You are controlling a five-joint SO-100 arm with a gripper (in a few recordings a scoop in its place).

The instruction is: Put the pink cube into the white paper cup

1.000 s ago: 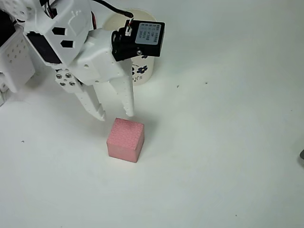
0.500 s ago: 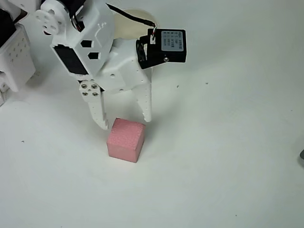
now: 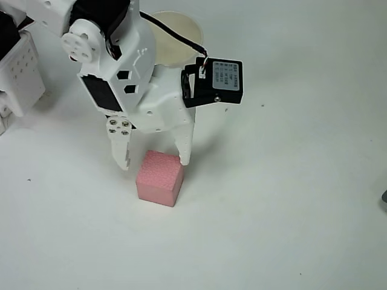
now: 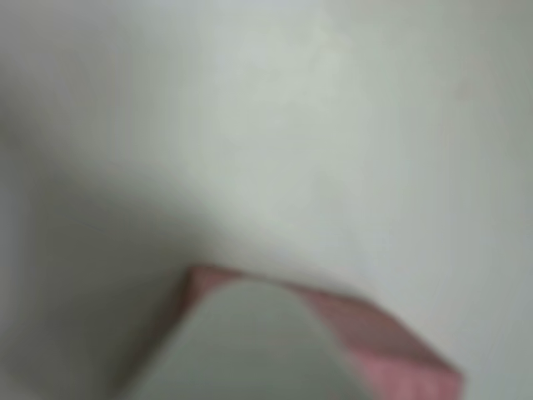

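The pink cube (image 3: 159,177) rests on the white table in the overhead view. My gripper (image 3: 155,162) hangs open right over its far edge, one white fingertip (image 3: 124,163) off its left corner and the other fingertip (image 3: 184,158) at its right corner. Behind the arm, the white paper cup (image 3: 176,41) stands upright with its cream inside showing; the arm hides its side. In the blurred wrist view a white finger (image 4: 250,350) covers part of the pink cube (image 4: 391,350).
A white perforated arm base (image 3: 21,72) stands at the left edge. A dark object (image 3: 384,198) pokes in at the right edge. Bare white table (image 3: 284,199) stretches to the right and in front of the cube.
The gripper has moved right and down toward the cube and its fingers have spread wider, coming to straddle the cube's far corners. The cube has not moved.
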